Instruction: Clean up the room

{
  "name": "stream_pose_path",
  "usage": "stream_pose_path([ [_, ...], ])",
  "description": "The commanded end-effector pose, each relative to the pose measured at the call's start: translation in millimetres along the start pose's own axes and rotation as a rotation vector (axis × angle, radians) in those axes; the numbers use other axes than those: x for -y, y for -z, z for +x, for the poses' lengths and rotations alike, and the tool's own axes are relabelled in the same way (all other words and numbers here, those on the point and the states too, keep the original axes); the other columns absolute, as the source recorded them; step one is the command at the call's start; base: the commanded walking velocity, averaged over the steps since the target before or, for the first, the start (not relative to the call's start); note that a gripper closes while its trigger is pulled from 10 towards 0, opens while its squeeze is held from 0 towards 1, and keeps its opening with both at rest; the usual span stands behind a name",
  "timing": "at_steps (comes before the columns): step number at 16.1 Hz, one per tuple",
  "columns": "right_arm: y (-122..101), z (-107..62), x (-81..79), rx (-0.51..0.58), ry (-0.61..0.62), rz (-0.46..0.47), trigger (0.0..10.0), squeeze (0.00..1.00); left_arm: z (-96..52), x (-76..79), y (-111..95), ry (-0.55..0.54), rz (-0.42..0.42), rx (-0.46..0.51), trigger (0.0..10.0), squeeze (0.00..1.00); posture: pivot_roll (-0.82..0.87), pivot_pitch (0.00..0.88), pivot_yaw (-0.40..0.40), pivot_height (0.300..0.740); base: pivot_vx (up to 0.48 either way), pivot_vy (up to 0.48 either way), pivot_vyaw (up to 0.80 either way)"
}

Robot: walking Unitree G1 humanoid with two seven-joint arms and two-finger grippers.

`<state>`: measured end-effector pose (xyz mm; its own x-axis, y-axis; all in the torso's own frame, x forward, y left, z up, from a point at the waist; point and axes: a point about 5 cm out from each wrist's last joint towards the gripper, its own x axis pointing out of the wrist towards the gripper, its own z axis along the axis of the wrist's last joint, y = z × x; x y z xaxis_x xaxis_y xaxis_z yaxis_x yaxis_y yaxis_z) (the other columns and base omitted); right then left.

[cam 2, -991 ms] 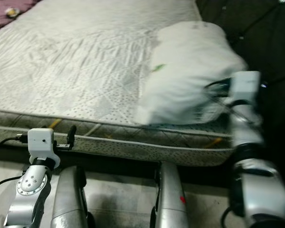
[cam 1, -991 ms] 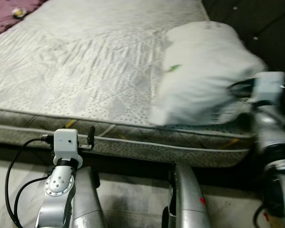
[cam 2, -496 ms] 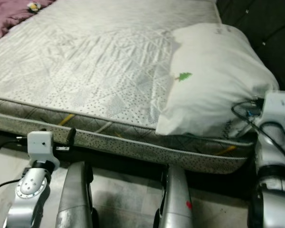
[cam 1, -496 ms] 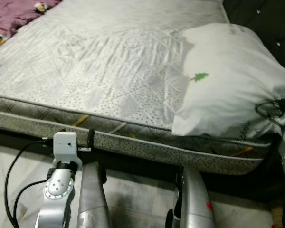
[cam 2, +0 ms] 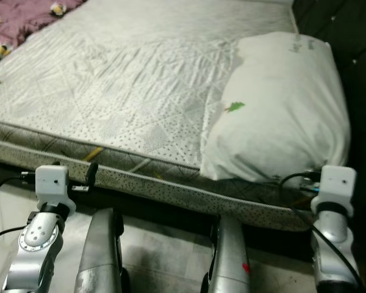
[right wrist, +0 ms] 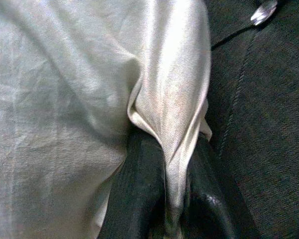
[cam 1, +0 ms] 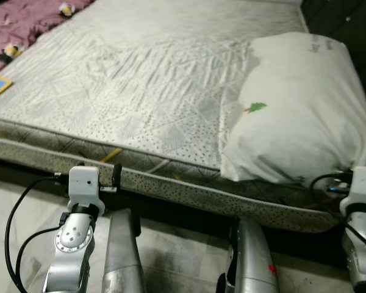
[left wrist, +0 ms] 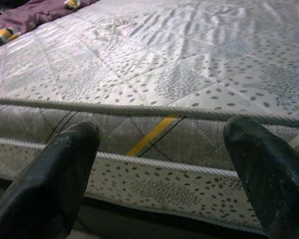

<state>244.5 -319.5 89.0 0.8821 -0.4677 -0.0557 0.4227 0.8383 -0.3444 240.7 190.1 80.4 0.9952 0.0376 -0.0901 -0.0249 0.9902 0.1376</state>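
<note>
The white pillow [cam 2: 274,110] lies on the right side of the bare mattress [cam 1: 146,85], by the dark headboard [cam 2: 360,55], its near corner pinched between the closed fingers of the right claw [right wrist: 172,199]. The left claw [left wrist: 159,164] hangs spread and empty at the mattress's near edge. The pillow looks about placed, so letting the fabric go and backing away seems next, perhaps towards the toys [cam 1: 12,50] far left.

left hand [left wrist: 159,164]: fingers apart | right hand [right wrist: 172,199]: pinching (fabric fold)
</note>
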Motion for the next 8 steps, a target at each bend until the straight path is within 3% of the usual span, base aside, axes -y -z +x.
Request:
stream_pose_path([
  [1, 3.1, -2.1, -11.8, -0.021, -0.042, 0.013, 0.0, 0.0, 0.5, 0.9, 0.3, 0.01, 0.001, -0.004, 10.0, 0.0, 0.02, 0.0, -0.014, 0.483, 0.0, 0.0, 0.0],
  [4, -20.6, 22.1, -23.0, 0.023, -0.087, 0.056, 0.0, 0.0, -0.4, -1.3, 0.7, 0.001, 0.001, -0.006, 10.0, 0.0, 0.02, 0.0, -0.018, 0.483, 0.0, 0.0, 0.0],
  [5, -46.3, 47.6, -25.0, 0.057, -0.111, 0.062, 0.0, 0.0, -0.7, 0.8, 0.9, 0.001, -0.001, -0.006, 10.0, 0.0, 0.03, 0.0, -0.02, 0.483, 0.0, 0.0, 0.0],
  [8, -82.3, 76.2, -3.0, 0.096, -0.038, 0.063, 0.0, 0.0, -0.2, 0.2, 0.0, -0.009, -0.004, -0.001, 10.0, 0.0, 0.03, 0.0, -0.03, 0.483, 0.0, 0.0, 0.0],
])
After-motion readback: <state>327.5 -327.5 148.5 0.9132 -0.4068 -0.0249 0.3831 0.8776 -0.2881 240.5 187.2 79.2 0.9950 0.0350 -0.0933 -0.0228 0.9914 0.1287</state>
